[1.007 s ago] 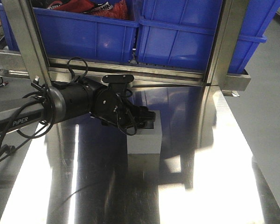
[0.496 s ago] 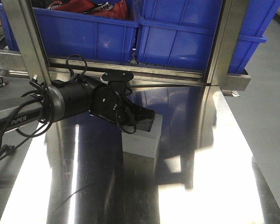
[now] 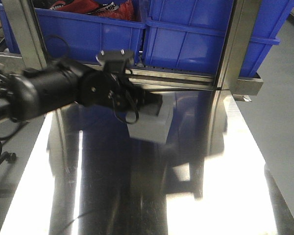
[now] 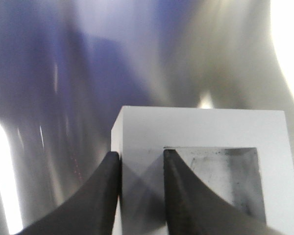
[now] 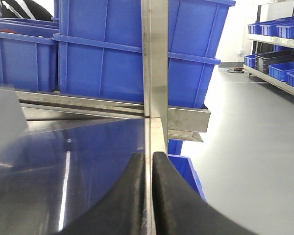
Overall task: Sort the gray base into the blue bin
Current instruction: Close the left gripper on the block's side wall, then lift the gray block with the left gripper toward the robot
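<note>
The gray base [image 3: 152,129] is a matte gray block with a square recess, hanging tilted just above the steel table. My left gripper [image 3: 155,105] is shut on it. In the left wrist view one finger lies outside the wall of the gray base [image 4: 201,128] and the other inside the recess, with my left gripper [image 4: 141,154] pinching that wall. Blue bins [image 3: 206,30] stand in a row on the rack behind the table. My right gripper [image 5: 149,155] is shut with nothing in it, over the table's right edge.
Two steel uprights [image 3: 236,44] [image 3: 22,39] and a steel rail [image 3: 186,81] stand between table and bins. The left bin [image 3: 88,36] holds red and black items. Another blue bin [image 5: 186,172] sits on the floor right of the table.
My left arm has lifted the gray base off the table and carried it almost straight up, tilting it. The arm is blurred with motion.
</note>
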You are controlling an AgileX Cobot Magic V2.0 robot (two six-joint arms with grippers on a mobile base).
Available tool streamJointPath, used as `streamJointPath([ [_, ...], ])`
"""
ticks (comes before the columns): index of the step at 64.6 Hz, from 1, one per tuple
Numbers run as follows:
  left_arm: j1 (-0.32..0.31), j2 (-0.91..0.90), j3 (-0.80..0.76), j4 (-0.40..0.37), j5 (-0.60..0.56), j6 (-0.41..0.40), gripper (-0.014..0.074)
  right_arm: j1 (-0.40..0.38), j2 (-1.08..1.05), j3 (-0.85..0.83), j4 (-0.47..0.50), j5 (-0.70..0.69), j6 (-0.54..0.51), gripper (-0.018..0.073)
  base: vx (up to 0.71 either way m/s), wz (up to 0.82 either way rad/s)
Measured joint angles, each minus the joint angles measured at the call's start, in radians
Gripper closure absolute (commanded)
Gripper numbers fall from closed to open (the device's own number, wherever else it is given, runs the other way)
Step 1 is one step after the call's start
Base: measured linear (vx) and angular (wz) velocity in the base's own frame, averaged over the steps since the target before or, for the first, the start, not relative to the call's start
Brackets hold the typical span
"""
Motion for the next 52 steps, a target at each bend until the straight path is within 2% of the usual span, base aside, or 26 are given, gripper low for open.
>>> streamJointPath([
  [6,-0.002,-0.089,0.032,0.037,-0.035,0.001,0.0557,0.000,0.000,0.000,0.000,0.000,0.000,0.0564,0.00,0.00],
  [15,-0.002,-0.237,0.111,0.052,-0.078,0.003,0.0557,0.000,0.000,0.000,0.000,0.000,0.000,0.0564,0.00,0.00],
  [36,-0.003,-0.616,0.396,0.141,-0.138,0.003,0.0557,0.000,0.000,0.000,0.000,0.000,0.000,0.0564,0.00,0.00],
  [52,-0.003,-0.911,0.661,0.155,-0.247,0.004,0.0557,0.000,0.000,0.000,0.000,0.000,0.000,0.0564,0.00,0.00],
])
